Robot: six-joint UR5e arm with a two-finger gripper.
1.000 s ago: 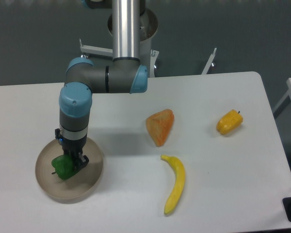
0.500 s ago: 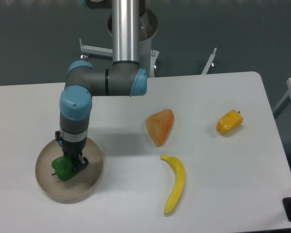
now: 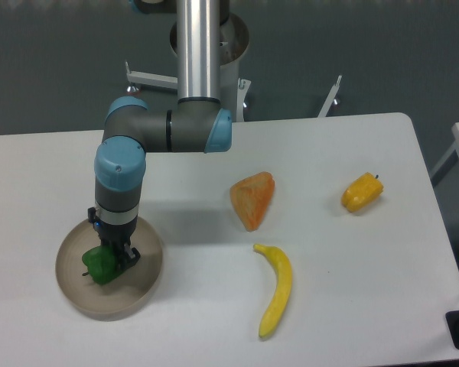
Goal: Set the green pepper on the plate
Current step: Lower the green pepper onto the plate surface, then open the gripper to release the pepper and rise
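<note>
The green pepper (image 3: 99, 265) is small, glossy and bright green, and is held over the round beige plate (image 3: 141, 287) at the table's front left, left of the plate's middle. My gripper (image 3: 116, 256) points down at a slight tilt over the plate. Its dark fingers (image 3: 128, 254) press against the pepper's right side, so it is shut on the pepper. I cannot tell whether the pepper's underside touches the bottom of the dish.
An orange wedge-shaped piece (image 3: 252, 199) lies mid-table. A banana (image 3: 275, 289) lies toward the front and a yellow-orange pepper (image 3: 362, 192) at the right. The arm's column (image 3: 198, 46) rises at the back.
The arm's elbow has shifted very slightly. The gripper and the green pepper stay almost still over the plate, with the grip unchanged.
</note>
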